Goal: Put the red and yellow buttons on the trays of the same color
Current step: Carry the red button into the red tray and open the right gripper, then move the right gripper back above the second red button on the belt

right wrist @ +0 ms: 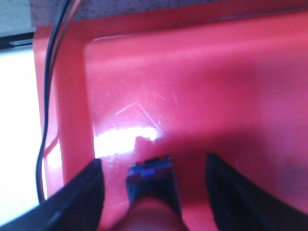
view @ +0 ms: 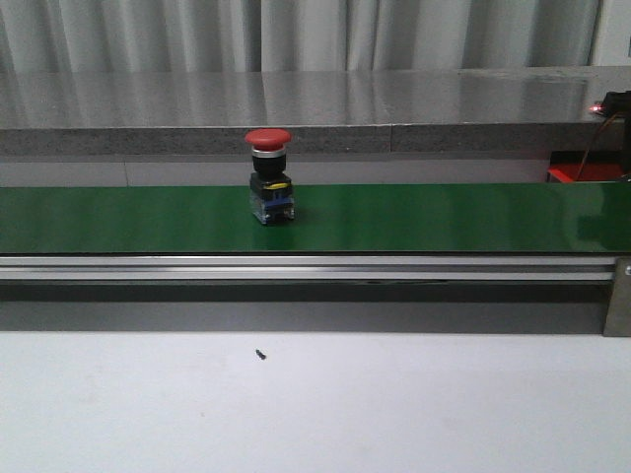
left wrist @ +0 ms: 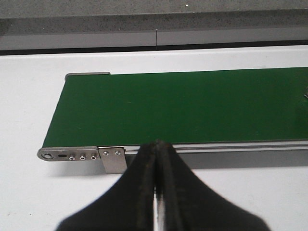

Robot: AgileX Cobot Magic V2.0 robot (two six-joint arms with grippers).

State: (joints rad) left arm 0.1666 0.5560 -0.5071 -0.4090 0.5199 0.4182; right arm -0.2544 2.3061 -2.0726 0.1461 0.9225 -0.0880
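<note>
Green conveyor belt (view: 444, 217) carried a red mushroom-head button (view: 268, 177) at 12 o'clock, unpicked; left gripper (left wrist: 156, 159) pressed together, right gripper (right wrist: 151, 168) spread over red plastic tray (right wrist: 216, 86), a button between its fingers.

A white bench (view: 394, 414) is carrying a green conveyor belt (view: 444, 217) running across it. A red mushroom-head button (view: 269, 177) is standing upright on the belt, and a tiny dark speck (view: 260, 353) is lying on the bench before it.

Red button (view: 269, 177) alone mid green belt (view: 444, 217), open belt either side, ledge (view: 394, 138) close behind
</note>
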